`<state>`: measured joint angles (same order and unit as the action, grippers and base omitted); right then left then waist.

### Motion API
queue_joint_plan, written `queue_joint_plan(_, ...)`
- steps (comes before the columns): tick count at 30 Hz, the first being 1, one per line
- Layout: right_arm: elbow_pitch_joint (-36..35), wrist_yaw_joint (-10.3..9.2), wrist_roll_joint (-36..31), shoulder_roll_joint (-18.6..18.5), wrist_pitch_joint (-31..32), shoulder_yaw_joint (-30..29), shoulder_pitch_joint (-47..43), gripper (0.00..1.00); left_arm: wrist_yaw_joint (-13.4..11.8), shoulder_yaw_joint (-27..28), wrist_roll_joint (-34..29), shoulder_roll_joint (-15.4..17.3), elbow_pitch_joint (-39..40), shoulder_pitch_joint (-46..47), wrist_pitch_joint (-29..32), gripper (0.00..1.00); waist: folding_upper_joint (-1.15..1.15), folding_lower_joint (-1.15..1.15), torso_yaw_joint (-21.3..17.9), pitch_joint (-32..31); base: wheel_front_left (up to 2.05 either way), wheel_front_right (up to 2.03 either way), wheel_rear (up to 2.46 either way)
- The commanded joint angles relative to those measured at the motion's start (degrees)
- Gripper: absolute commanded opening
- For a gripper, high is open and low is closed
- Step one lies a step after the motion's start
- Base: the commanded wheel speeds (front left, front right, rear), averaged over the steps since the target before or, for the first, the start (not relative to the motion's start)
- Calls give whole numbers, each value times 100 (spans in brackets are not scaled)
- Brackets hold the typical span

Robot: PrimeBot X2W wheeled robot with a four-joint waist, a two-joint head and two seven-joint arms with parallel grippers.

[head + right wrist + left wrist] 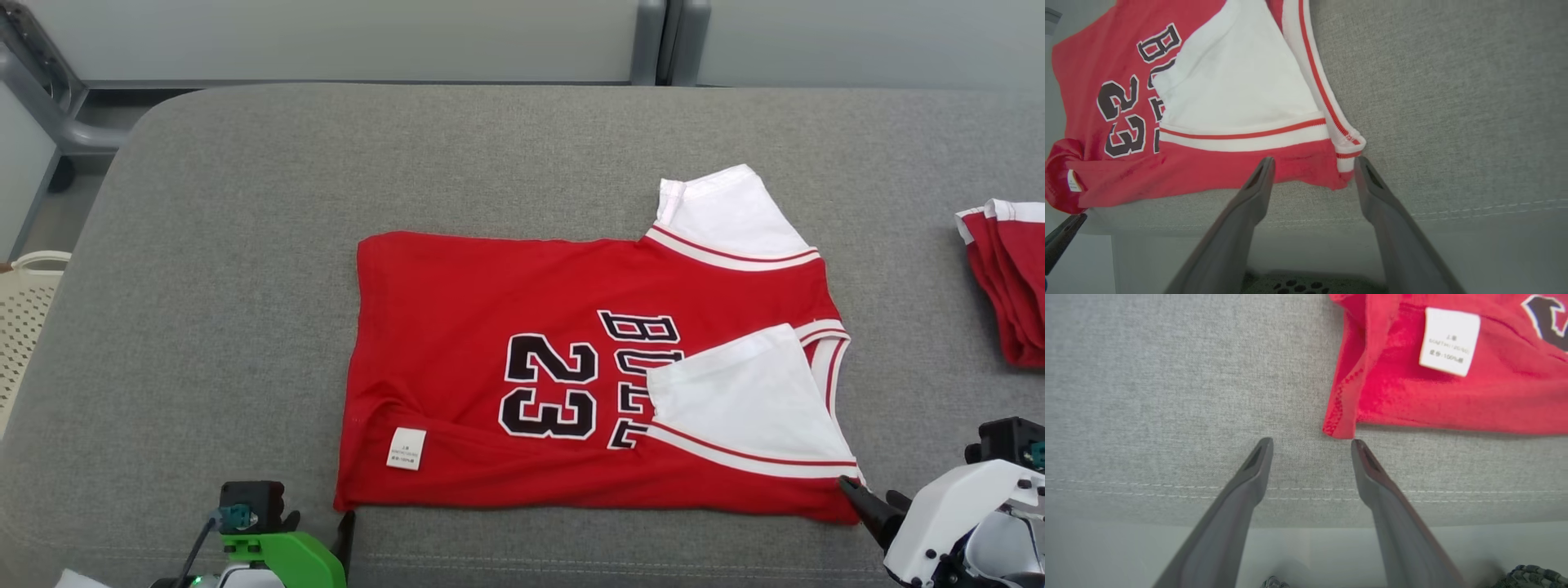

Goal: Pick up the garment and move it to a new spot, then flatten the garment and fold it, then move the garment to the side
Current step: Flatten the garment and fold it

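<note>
A red garment (506,278), a jersey with white sleeves and a black "23", lies spread on the grey cushion (245,245). Its near edge is folded over, with a white label facing up. My left gripper (318,527) stands open at the garment's near left corner (1339,428), which lies just past the fingertips; the left gripper (1311,441) has nothing between its fingers. My right gripper (878,502) is open at the near right corner, and in the right wrist view the garment's red hem (1208,163) reaches between the tips of the right gripper (1314,159).
A pile of folded red and white garments (1008,278) sits at the cushion's right edge. A white perforated basket (24,310) stands on the floor to the left. A grey metal frame (49,98) is at the back left. The cushion's front seam runs under both grippers.
</note>
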<state>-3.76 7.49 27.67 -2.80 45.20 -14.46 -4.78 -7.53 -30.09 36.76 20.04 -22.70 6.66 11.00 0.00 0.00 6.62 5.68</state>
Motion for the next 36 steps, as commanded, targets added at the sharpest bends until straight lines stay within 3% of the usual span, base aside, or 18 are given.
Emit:
queue_joint_plan(1,32,0,15,-20,-104,-37,-3,100,-55,48,59,42,74,-106,-69,100,0,0,22,-80,0,0,0)
queue_joint_plan(5,122,0,67,-20,-474,-75,88,100,-174,279,128,81,396,-211,-362,100,0,0,50,-269,0,0,0)
queue_joint_plan(14,603,0,440,-20,-1983,184,485,100,-374,842,286,-137,1105,29,-1328,100,0,0,86,-717,0,0,0)
queue_joint_plan(24,1203,1,620,-20,-3577,859,1027,100,-87,1089,568,-578,1087,563,-1980,100,0,0,43,-862,0,0,0)
queue_joint_plan(29,1364,0,361,-21,-4139,1324,1164,100,108,981,499,-555,927,577,-2121,100,0,0,-20,-890,0,0,0)
queue_joint_plan(36,1486,0,-82,-23,-4637,1579,1123,100,104,801,303,-444,767,357,-2168,100,0,0,-63,-925,0,0,0)
